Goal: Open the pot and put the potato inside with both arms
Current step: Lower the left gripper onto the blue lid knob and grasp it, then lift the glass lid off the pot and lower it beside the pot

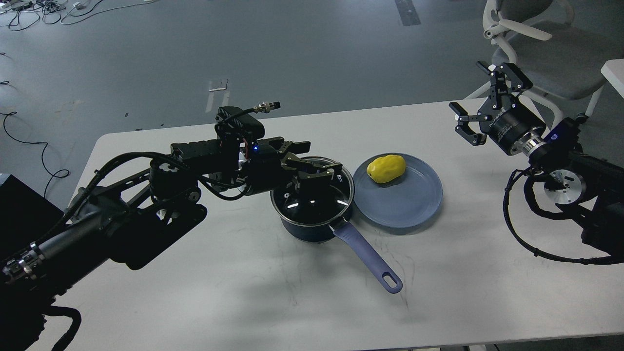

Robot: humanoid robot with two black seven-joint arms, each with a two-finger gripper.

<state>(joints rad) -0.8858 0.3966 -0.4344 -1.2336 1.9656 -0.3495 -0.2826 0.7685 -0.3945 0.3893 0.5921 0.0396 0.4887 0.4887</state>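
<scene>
A dark blue pot (308,229) with a purple handle (369,259) stands mid-table, its glass lid (319,201) on. My left gripper (316,163) hangs low over the lid, open, its fingers on either side of the purple knob (305,171), which is mostly hidden. A yellow potato (386,168) lies at the back of a blue-grey plate (407,207) just right of the pot. My right gripper (469,90) is open and empty, held above the table's far right, well away from the plate.
The pot's handle points toward the front right. A grey office chair (546,53) stands behind the table's right end. Cables (29,141) lie on the floor at the left. My left arm (122,219) crosses the table's left half.
</scene>
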